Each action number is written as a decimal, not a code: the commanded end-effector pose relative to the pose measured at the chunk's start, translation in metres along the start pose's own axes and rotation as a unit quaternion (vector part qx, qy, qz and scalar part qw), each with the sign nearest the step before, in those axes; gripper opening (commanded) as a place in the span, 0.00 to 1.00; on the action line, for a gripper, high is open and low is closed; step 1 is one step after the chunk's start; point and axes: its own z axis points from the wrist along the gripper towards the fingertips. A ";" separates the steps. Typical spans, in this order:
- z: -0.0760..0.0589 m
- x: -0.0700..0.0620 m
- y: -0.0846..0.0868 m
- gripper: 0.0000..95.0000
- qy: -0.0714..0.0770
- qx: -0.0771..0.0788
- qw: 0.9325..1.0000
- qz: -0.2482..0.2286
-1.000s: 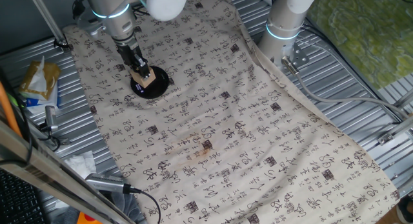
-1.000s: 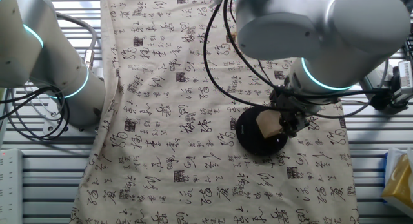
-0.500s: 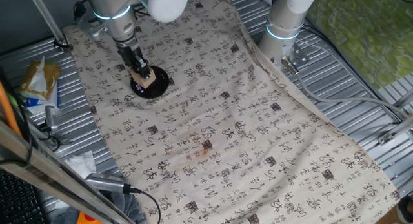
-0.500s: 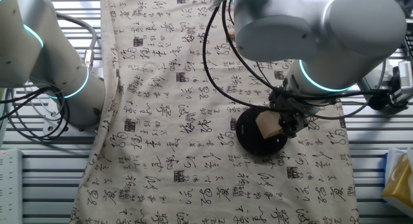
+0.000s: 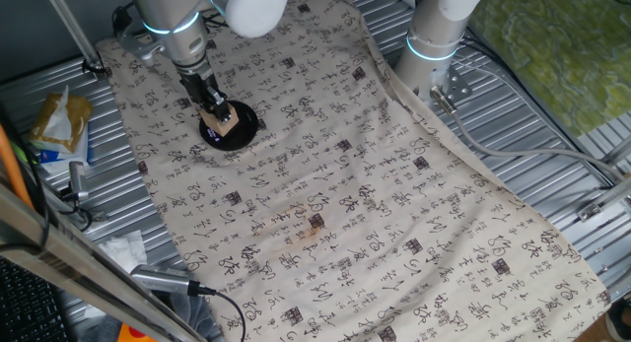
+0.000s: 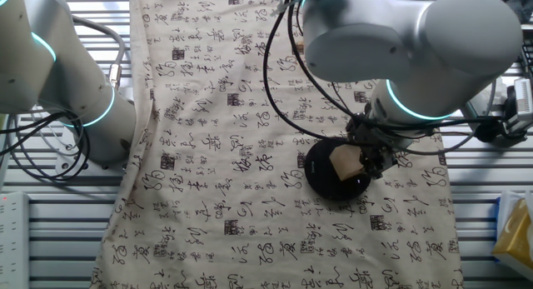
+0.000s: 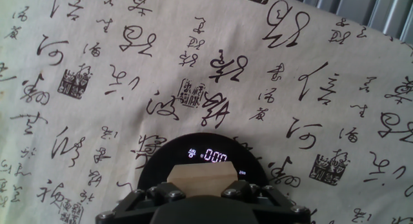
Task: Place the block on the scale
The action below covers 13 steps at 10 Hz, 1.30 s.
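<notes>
The block [image 5: 226,123] is a small tan wooden cube held between my fingers over the scale [image 5: 246,126], a flat round black disc on the patterned cloth. My gripper [image 5: 218,116] is shut on the block. The other fixed view shows the block [image 6: 342,161] over the right half of the scale [image 6: 326,177], with the gripper [image 6: 360,162] on its right side. In the hand view the block [image 7: 200,177] sits between my fingers [image 7: 156,194], just above the scale [image 7: 169,154]. The scale's lit display [image 7: 215,156] reads zeros. I cannot tell whether the block touches the disc.
A cloth with black calligraphy [image 5: 375,214] covers the table. A second robot arm's base [image 5: 434,46] stands at the far right, with cables beside it. A yellow packet [image 5: 59,120] and cables lie off the cloth at the left, on the ridged metal.
</notes>
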 end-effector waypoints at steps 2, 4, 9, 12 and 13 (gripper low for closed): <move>0.003 0.001 0.000 0.00 0.000 -0.001 1.000 -0.006; 0.005 0.002 0.000 0.00 0.002 -0.001 1.000 -0.008; 0.008 0.005 0.001 0.00 0.006 -0.003 1.000 -0.013; 0.009 0.005 0.002 0.00 0.007 -0.004 1.000 -0.015; 0.009 0.005 0.002 0.00 0.008 -0.004 1.000 -0.015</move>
